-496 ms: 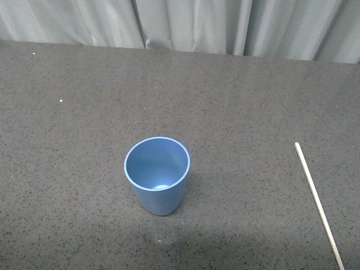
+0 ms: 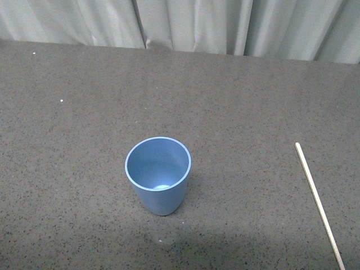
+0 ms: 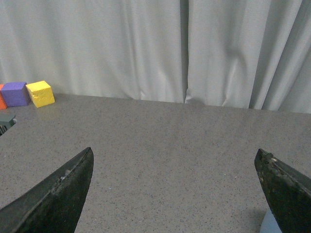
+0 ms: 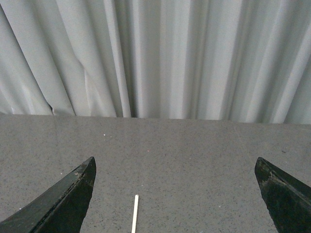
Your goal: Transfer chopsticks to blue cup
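Note:
The blue cup (image 2: pixel 158 174) stands upright and empty in the middle of the dark speckled table (image 2: pixel 84 112) in the front view. The chopsticks (image 2: pixel 319 204), one thin pale stick, lie flat on the table far to its right, running off the lower edge. Neither arm shows in the front view. My left gripper (image 3: pixel 174 158) is open above bare tabletop, and a sliver of the blue cup (image 3: pixel 271 224) peeks past one finger. My right gripper (image 4: pixel 175 165) is open too, with the end of the chopsticks (image 4: pixel 134 213) lying on the table between its fingers, nearer one of them.
A pale curtain (image 2: pixel 225 25) hangs behind the table's far edge. In the left wrist view a yellow block (image 3: pixel 40 93) and a purple block (image 3: pixel 14 93) sit near the table's back edge by the curtain.

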`<state>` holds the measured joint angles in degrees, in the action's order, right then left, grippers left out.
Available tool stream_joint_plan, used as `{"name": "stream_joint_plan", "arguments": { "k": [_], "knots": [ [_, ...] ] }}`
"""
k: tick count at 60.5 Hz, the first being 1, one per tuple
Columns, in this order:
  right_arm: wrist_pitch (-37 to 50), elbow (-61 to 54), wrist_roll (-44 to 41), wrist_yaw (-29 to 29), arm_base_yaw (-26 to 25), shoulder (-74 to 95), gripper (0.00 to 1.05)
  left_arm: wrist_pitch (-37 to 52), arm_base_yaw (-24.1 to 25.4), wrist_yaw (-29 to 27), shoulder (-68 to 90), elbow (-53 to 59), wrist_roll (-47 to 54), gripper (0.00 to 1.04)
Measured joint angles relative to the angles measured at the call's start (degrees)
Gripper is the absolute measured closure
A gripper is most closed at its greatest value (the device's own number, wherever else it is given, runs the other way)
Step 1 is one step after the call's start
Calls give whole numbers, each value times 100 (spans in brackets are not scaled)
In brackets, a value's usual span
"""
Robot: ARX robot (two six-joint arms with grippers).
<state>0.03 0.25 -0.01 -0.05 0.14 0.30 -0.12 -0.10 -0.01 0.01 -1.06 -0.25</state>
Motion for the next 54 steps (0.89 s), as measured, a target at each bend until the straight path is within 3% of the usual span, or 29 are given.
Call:
{"name": "stream_joint_plan", "arguments": {
  "k": [33,35,37,40,54],
  "knots": [
    [0,0,0,0,0,0,9,0,0,0,0,0,0,7],
    [-79,22,-151,236,63,59,9,0,0,0,0,0,0,7],
    [-260,127,-529,822,199,328,9,0,0,0,0,0,0,7],
    [-212,234,-942,1200,240,925,9,0,0,-11,0,0,0,7],
    [586,951,-866,463,164,4129,9,0,0,-2,0,0,0,7]
  ]
}}
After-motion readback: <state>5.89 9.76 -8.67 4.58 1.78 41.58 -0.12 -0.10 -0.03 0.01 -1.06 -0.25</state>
